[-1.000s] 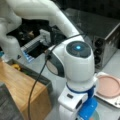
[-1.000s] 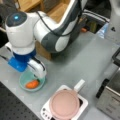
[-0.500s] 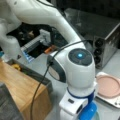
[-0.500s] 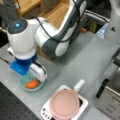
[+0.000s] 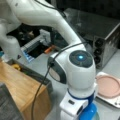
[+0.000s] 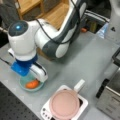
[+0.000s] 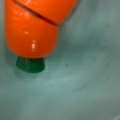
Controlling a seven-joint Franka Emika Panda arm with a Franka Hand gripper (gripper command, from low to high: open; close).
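An orange toy carrot (image 7: 32, 30) with a green stub end lies in a teal bowl (image 7: 82, 75); in the wrist view it fills the upper left, very close below the camera. In a front view the carrot (image 6: 32, 84) rests in the bowl (image 6: 23, 86) near the table's bottom left edge. The gripper (image 6: 33, 78) reaches down into that bowl, right over the carrot, with its fingertips hidden behind the white and blue wrist. In a front view only the arm's last joint (image 5: 81, 65) and the blue mount show at the bottom.
A pink round pan (image 6: 65, 103) sits on a white square hob to the bowl's right; the pan (image 5: 108, 86) also shows at a front view's right. A wooden shelf unit (image 5: 20, 85) and a metal box (image 5: 100, 32) stand close by.
The wrist has sunk slightly toward the bowl. The carrot and the pan have not moved.
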